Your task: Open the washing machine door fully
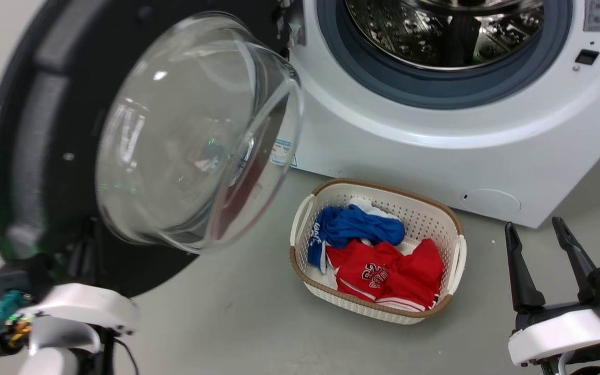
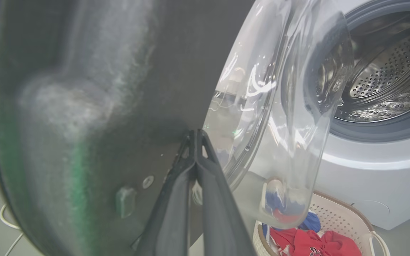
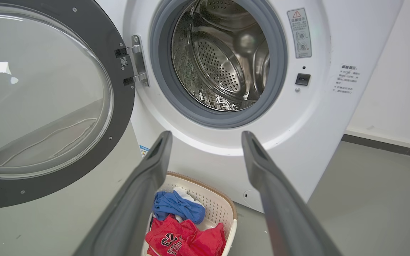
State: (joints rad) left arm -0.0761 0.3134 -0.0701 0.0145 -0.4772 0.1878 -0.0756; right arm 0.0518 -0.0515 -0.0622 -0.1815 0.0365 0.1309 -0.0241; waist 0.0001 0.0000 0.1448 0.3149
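Note:
The washing machine door (image 1: 29, 156) stands swung out to the left on its hinge (image 3: 137, 60), its clear glass bowl (image 1: 196, 130) bulging towards me. My left gripper (image 2: 196, 134) is shut, its fingertips pressed together against the door's black inner face just beside the bowl (image 2: 279, 106). In the head view its white wrist (image 1: 81, 307) sits under the door's lower edge. My right gripper (image 1: 539, 232) hangs open and holding nothing at the lower right, well away from the door. In the right wrist view it (image 3: 206, 137) points at the machine's white front below the drum opening.
The steel drum (image 1: 446, 31), ringed by grey-blue rubber, is exposed. A cream laundry basket (image 1: 453, 221) with blue and red clothes stands on the grey floor in front of the white machine (image 1: 435, 161). A white cable (image 2: 5, 220) lies on the floor at the left. A wall stands right of the machine (image 3: 397, 89).

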